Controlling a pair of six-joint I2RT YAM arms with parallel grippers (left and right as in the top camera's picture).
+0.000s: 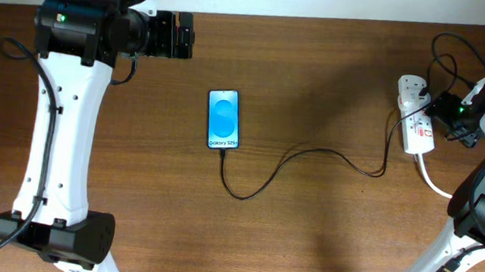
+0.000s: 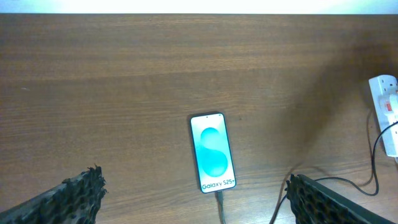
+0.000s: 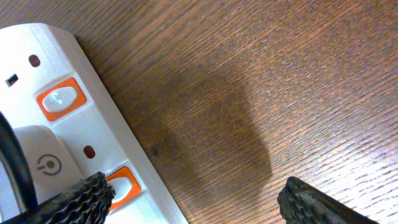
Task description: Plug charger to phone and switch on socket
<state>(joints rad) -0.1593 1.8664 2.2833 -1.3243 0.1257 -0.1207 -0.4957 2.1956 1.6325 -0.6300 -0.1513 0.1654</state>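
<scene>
The phone (image 1: 224,119) lies on the table with its blue "Galaxy S25+" screen up; it also shows in the left wrist view (image 2: 213,152). The thin black charger cable (image 1: 311,153) is plugged into the phone's bottom edge (image 2: 219,199) and runs right to the white adapter in the socket (image 1: 414,116). My left gripper (image 1: 181,35) is open and empty, up and left of the phone. My right gripper (image 3: 193,202) is open over the socket (image 3: 56,106), one finger beside an orange-framed switch (image 3: 123,185).
The socket's thick white cord (image 1: 432,181) trails toward the right arm's base. Black arm cables loop above the socket (image 1: 448,53). A second orange-framed switch (image 3: 60,98) sits further along the strip. The white adapter (image 3: 31,162) stands at the left edge.
</scene>
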